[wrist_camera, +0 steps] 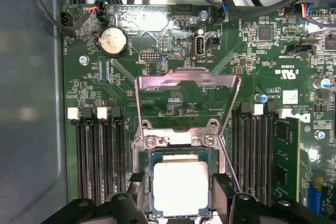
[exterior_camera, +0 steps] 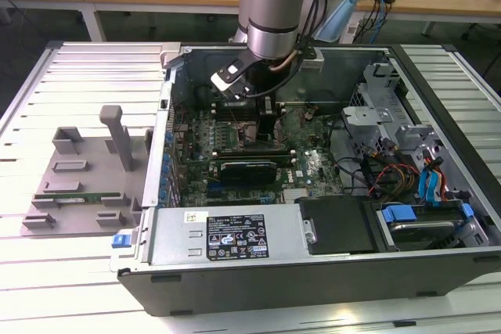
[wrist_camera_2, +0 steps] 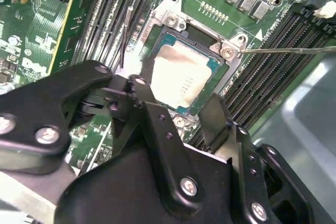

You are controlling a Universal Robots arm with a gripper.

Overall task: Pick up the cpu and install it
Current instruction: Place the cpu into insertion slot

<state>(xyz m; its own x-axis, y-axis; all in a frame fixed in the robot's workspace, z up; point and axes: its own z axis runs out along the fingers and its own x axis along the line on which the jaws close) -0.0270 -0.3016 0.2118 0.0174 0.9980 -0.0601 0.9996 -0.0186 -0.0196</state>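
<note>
Cpu (wrist_camera: 180, 187) flat in socket, load plate (wrist_camera: 186, 80) up for access; gripper (wrist_camera_2: 179, 95) part open around it, ~11 o'clock in case (exterior_camera: 176, 232), ext. view

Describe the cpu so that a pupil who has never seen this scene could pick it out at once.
Look inside the open computer case, at the green motherboard. Between the two banks of black memory slots is a metal socket with its lid swung up, and the cpu lies in it. It alone is a flat square with a plain silver top; the battery is round.
</note>
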